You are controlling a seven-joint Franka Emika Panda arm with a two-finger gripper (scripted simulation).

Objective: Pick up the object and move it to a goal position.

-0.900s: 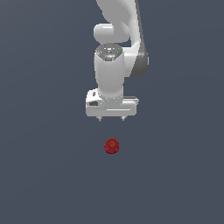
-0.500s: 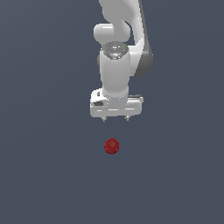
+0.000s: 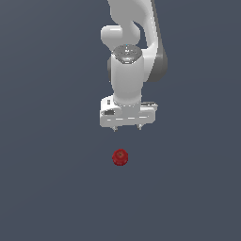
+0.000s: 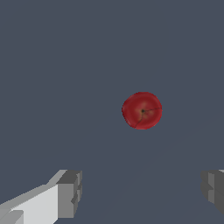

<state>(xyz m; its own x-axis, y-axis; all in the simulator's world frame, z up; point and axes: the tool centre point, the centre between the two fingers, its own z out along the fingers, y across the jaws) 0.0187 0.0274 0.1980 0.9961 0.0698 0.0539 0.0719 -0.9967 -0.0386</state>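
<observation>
The object (image 3: 120,157) is a small dark-red, roundish apple lying on the flat grey-blue ground. In the wrist view the object (image 4: 141,110) shows a small dark dimple at its middle. My white gripper (image 3: 127,128) hangs above and slightly behind it in the exterior view, pointing down, well apart from it. Its two fingers (image 4: 69,194) stand wide apart, so the gripper (image 4: 142,194) is open with nothing between them. The object lies ahead of the fingertips, not between them.
The white arm (image 3: 134,52) rises behind the gripper toward the exterior view's top. Plain grey-blue ground (image 3: 52,188) spreads around the object on all sides, with no other things in sight.
The gripper has shifted a little toward the exterior view's right and slightly lower. The object has stayed where it was.
</observation>
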